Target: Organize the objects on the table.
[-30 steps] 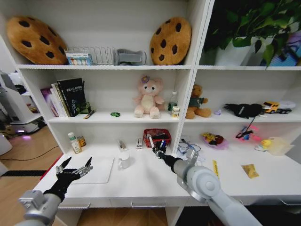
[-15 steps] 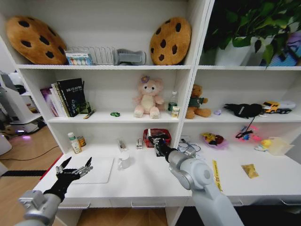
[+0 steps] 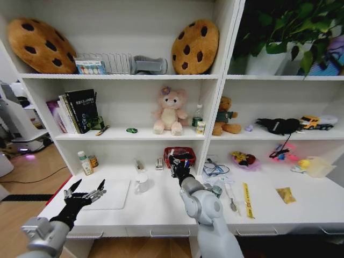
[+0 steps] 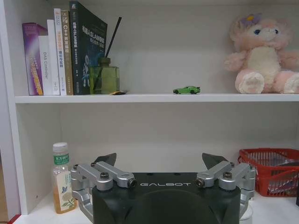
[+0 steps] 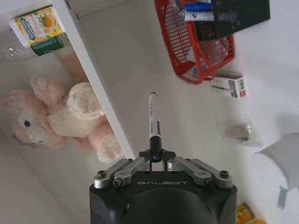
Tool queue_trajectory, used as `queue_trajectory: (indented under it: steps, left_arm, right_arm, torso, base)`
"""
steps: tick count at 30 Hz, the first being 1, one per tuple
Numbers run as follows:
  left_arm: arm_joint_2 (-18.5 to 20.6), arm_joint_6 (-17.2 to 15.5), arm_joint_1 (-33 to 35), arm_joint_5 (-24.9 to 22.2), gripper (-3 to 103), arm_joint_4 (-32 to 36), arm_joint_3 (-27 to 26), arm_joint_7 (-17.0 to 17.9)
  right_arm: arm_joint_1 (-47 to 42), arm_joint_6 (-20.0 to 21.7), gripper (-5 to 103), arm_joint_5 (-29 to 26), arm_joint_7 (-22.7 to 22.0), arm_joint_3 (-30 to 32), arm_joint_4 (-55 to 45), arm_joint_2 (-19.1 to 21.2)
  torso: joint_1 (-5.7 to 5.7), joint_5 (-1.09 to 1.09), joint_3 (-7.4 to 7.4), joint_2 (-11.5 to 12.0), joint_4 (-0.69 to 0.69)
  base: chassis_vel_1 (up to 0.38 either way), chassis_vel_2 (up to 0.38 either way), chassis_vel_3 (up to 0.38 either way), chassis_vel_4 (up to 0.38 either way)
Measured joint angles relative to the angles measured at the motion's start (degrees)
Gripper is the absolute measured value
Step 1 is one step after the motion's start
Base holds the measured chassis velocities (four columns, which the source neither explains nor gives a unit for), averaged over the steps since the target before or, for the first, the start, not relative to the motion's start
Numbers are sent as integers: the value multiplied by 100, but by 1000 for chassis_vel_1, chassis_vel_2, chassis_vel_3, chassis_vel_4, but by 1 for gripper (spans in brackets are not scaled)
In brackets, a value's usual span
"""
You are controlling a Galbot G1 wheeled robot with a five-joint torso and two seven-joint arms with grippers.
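My right gripper [image 3: 176,163] reaches to the back of the white table [image 3: 161,207], at the front rim of a red basket [image 3: 179,156]. It is shut on a pen [image 5: 153,116] with a white barrel and black end, which points toward the red basket [image 5: 205,53]. A blue pen [image 5: 198,7] stands in a black holder in front of that basket. My left gripper [image 3: 84,192] hangs open over the near left end of the table, beside a flat white board [image 3: 112,193]. Its fingertips [image 4: 105,158] hold nothing. A small green item [image 3: 131,130] rests on the shelf above.
A white mug [image 3: 142,184] stands between the board and my right arm. A drink bottle [image 3: 85,164] is at the back left. Right of the arm lie a spoon [image 3: 230,196], a yellow strip [image 3: 246,192] and a gold packet [image 3: 285,194]. Shelving rises behind.
My right arm has swung left and reached farther back, carrying the pen up to the red basket. The left arm has not moved.
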State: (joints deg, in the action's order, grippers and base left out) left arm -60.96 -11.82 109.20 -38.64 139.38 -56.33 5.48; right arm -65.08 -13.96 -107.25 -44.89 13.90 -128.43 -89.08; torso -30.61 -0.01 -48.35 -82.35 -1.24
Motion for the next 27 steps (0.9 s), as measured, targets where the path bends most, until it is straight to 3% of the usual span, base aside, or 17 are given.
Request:
queue_trajectory:
  steps: [3,7,13,21,27]
  left_arm:
    - [0,0,0,0,100,0,0,-4]
    - [0,0,0,0,100,0,0,-3]
    - [0,0,0,0,100,0,0,-3]
    - [0,0,0,0,100,0,0,-5]
    - [0,0,0,0,100,0,0,-5]
  right_arm:
    - [49,-8,11,-215,-258,310,-111,341]
    - [156,-97,11,-295,-338,492,-152,391]
    - [104,-198,11,-319,-324,488,-218,242]
    - [327,-343,11,-384,150,487,203,-284]
    - [273,-422,11,-579,324,725,471,-304]
  torso:
    - [0,2,0,0,-2]
    - [0,2,0,0,-1]
    - [0,1,0,0,0]
    - [0,1,0,0,1]
    - [-1,0,0,0,0]
  base:
    - [0,0,0,0]
    - [0,0,0,0]
    - [0,0,0,0]
    - [0,0,0,0]
    - [0,0,0,0]
